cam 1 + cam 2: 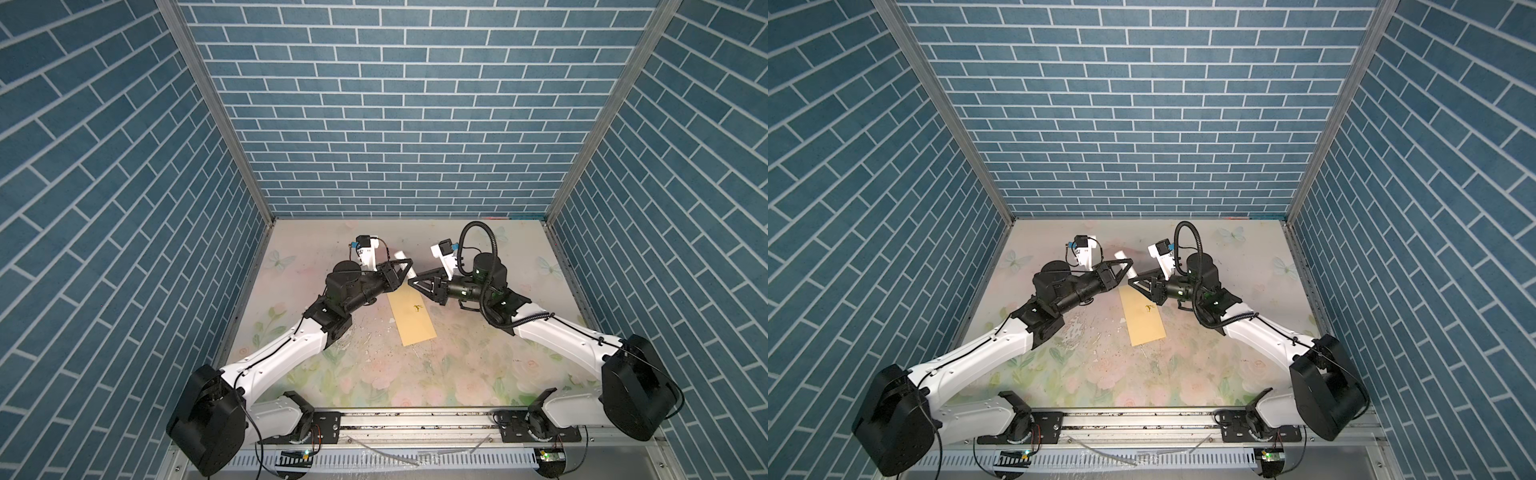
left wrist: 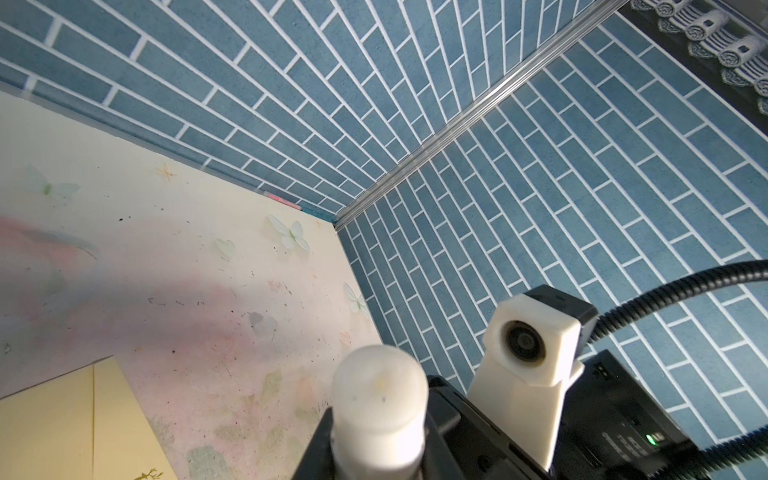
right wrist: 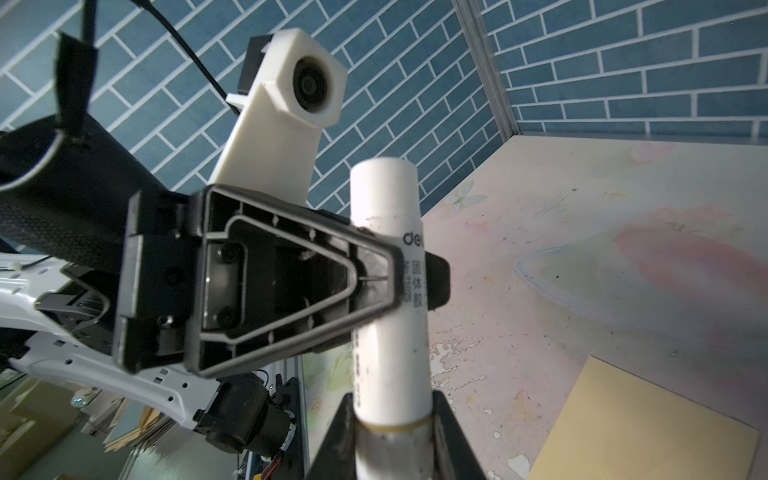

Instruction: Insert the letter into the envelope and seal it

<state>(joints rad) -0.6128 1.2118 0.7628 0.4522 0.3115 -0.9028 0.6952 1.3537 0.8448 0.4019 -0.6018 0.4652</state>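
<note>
The plain yellow envelope [image 1: 411,318] [image 1: 1144,318] lies flat at mid-table with a small gold mark on its face. Corners of it also show in the wrist views [image 2: 62,428] [image 3: 644,428]. The letter is not in view. A white glue stick [image 1: 401,254] [image 1: 1122,254] is held in the air above the envelope's far end. My left gripper [image 1: 405,270] [image 2: 378,449] is shut on its middle, seen from the side in the right wrist view [image 3: 399,270]. My right gripper [image 1: 415,278] [image 3: 392,436] is shut on its lower end, both fingers against the tube [image 3: 384,199].
The floral table mat [image 1: 457,374] is scuffed and flaking near the envelope. Blue brick walls [image 1: 374,124] close in the back and both sides. A metal rail [image 1: 415,419] runs along the front edge between the two arm bases.
</note>
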